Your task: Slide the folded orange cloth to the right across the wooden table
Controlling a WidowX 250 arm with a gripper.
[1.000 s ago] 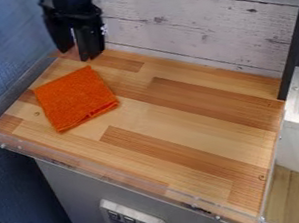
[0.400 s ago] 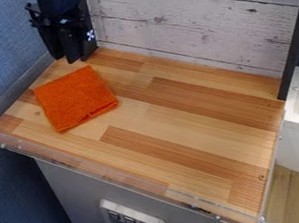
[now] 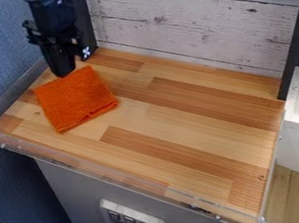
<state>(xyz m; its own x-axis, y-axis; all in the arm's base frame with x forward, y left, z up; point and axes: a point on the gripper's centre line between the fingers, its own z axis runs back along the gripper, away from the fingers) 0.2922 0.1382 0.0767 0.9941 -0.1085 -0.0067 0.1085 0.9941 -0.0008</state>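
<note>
One orange cloth (image 3: 77,100), folded nearly square with no marked long axis, lies flat on the far left part of the wooden countertop (image 3: 201,128). The black gripper (image 3: 63,73) hangs at the cloth's far edge, so most of the cloth lies nearer and slightly right of its tip. From this slant I cannot tell whether the gripper is open or shut, or touching the cloth. A clear guard (image 3: 112,176) runs along the near edge; white planks (image 3: 190,24) stand behind, with a blue wall (image 3: 2,58) to the left.
</note>
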